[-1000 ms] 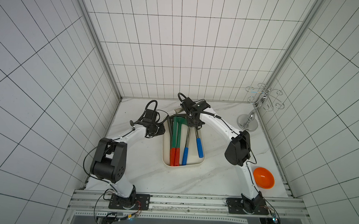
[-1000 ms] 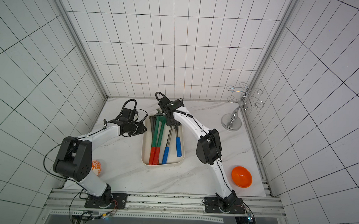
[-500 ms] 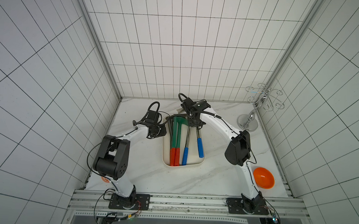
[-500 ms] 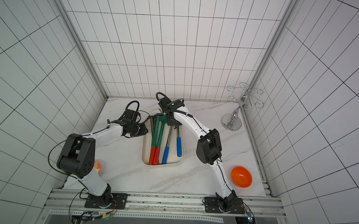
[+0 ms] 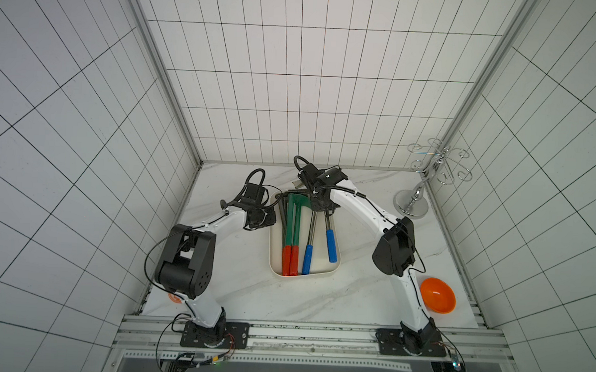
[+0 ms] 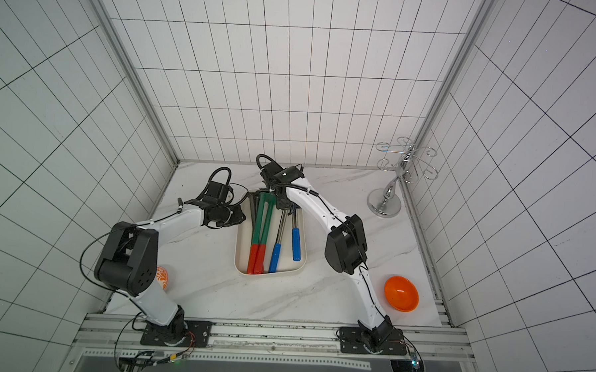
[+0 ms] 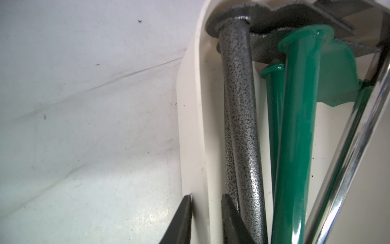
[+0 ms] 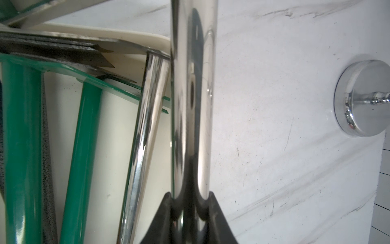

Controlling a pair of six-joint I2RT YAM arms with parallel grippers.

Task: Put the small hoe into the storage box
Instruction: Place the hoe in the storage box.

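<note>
Left gripper (image 7: 206, 208) has edged in to the storage box's (image 5: 322, 268) 10 o'clock wall and now straddles it; we cannot tell whether its fingers pinch. Right gripper (image 8: 188, 200): clamped on the small hoe's (image 5: 331, 245) chrome shaft, blue handle inside by the 3 o'clock wall. Risk, we judge: shaft overruns the 1 o'clock corner, so the head may hang on the rim at release.

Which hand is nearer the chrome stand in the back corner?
Right. The right hand grips the small hoe at the storage box, on the side toward the stand; the left hand clamps the box's opposite long wall, farther off.
</note>
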